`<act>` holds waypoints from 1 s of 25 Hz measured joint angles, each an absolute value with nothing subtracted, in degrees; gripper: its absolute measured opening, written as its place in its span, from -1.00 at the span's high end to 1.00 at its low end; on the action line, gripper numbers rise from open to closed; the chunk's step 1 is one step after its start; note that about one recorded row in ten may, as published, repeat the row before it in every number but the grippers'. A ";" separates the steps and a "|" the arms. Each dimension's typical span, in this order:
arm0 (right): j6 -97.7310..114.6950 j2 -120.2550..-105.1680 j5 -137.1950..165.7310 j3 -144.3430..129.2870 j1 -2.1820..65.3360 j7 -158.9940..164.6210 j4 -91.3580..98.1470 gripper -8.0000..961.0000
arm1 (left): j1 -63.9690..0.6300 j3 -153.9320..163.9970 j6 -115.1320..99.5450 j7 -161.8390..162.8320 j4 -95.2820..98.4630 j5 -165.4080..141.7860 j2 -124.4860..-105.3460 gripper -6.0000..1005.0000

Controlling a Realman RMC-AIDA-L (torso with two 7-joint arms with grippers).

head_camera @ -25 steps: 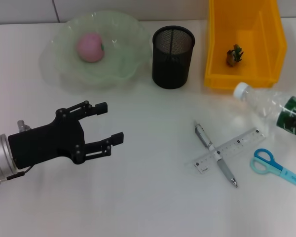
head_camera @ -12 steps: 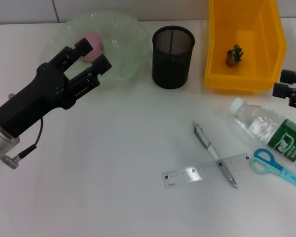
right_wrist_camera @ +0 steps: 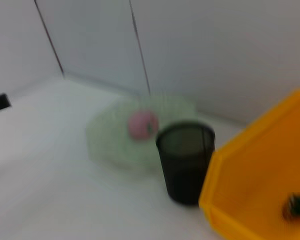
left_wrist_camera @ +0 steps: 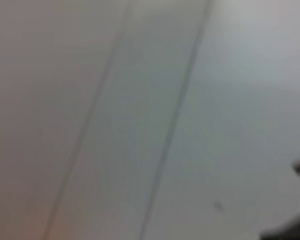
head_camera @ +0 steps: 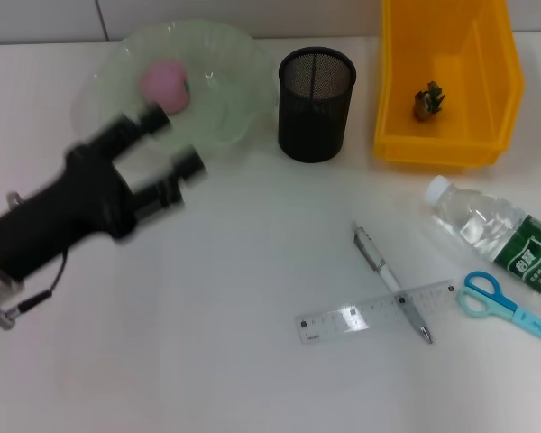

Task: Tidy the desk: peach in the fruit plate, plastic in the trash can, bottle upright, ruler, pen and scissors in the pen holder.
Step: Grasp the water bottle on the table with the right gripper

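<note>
Above the white worktop [head_camera: 252,271] is our open, empty left claw [head_camera: 167,144] beside the fruit plate [head_camera: 225,117], risking nudging it; the right claw is hiding.

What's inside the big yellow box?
Inside the yellow plastic bin lies one small crumpled green-and-brown plastic scrap on its floor. The bin's near front wall hides the strip of floor just behind it, so that part cannot be checked.

A staged office-like desk in a lab or test room: a bare white surface [head_camera: 252,379] against a plain panelled wall [right_wrist_camera: 200,45] carries a mesh pen holder [head_camera: 316,104], a ruler [head_camera: 376,312], a pen [head_camera: 392,281], scissors [head_camera: 505,305] and a yellow bin [head_camera: 447,81].
</note>
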State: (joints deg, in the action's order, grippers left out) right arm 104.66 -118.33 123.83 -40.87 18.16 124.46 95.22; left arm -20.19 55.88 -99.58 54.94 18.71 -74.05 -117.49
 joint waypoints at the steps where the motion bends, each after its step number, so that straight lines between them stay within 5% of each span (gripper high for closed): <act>1: 107.83 -118.08 128.30 -41.03 20.62 128.44 98.04 0.68 | -20.19 55.88 -99.58 54.94 18.71 -74.05 -117.49 -0.62; 4: 115.07 -118.08 144.72 -45.19 28.47 136.36 104.30 0.82 | -18.65 55.95 -98.78 52.42 24.54 -85.50 -117.35 -0.62; 12: 116.06 -118.27 158.44 -56.13 33.97 138.30 101.69 0.26 | -18.28 55.28 -97.30 53.64 27.52 -92.16 -117.15 -0.62; 25: 110.51 -118.99 160.63 -61.77 33.88 134.74 91.11 -0.52 | -19.64 55.56 -95.41 55.78 27.83 -93.88 -117.10 -0.62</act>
State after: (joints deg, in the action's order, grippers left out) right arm 110.51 -118.99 160.63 -61.77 33.88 134.74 91.11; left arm -19.64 55.56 -95.41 55.78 27.83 -93.88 -117.10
